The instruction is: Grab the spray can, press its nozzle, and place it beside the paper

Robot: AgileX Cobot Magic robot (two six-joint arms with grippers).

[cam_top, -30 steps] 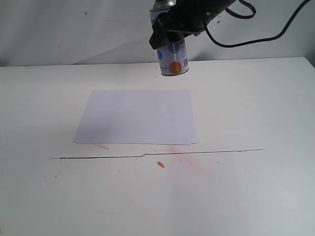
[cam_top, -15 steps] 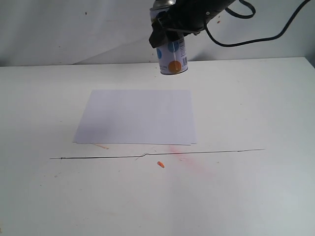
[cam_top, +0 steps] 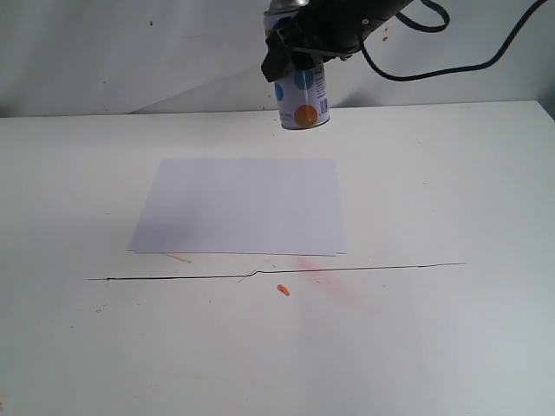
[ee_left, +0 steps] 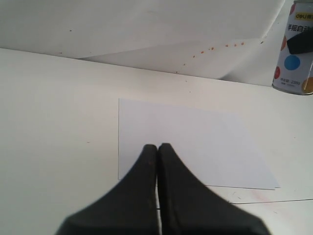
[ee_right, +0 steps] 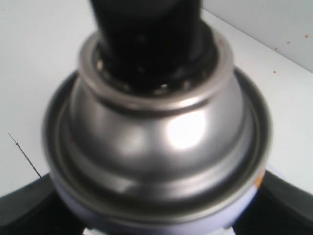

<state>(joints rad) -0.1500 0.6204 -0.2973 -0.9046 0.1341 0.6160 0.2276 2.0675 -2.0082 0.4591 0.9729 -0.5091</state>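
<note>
The spray can (cam_top: 303, 100), white with blue and orange dots, hangs upright in the air above the far side of the table, behind the paper (cam_top: 238, 205). My right gripper (cam_top: 301, 50) is shut on its upper body. In the right wrist view the silver dome (ee_right: 166, 147) fills the frame with the black nozzle (ee_right: 146, 34) on top, and dark fingers (ee_right: 283, 208) flank the can. The left wrist view shows my left gripper (ee_left: 157, 147) shut and empty over the near edge of the paper (ee_left: 195, 142), with the can (ee_left: 293, 54) off to one side.
A thin black line (cam_top: 277, 272) runs across the white table in front of the paper. An orange speck (cam_top: 283, 289) and a faint pink smear (cam_top: 338, 284) lie near it. A black cable (cam_top: 451, 65) trails from the right arm against the back wall.
The right gripper has raised the can slightly. The paper and the left gripper have not moved.
</note>
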